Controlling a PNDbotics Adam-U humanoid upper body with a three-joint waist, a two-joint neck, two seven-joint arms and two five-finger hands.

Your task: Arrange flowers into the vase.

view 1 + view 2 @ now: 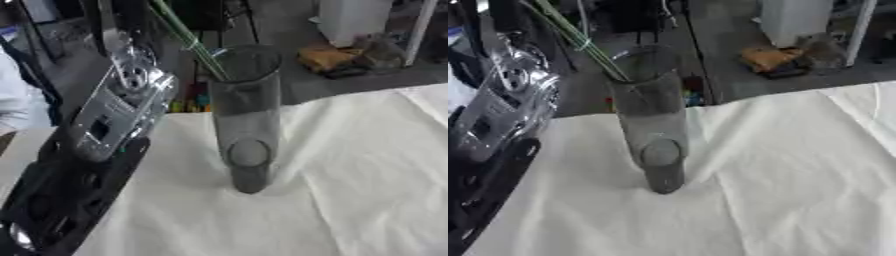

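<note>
While the tall glass vase (248, 120) stood upright near the far edge of the white cloth (350, 190), green flower stems (188, 40) leaned out of its mouth, their long axis slanting up and to the left, out of the top of frame. Left arm (105, 125) rose beside the vase; its hand was out of view, so its grip could not be told. Beyond the table lay dark floor with a white container (354, 17).
</note>
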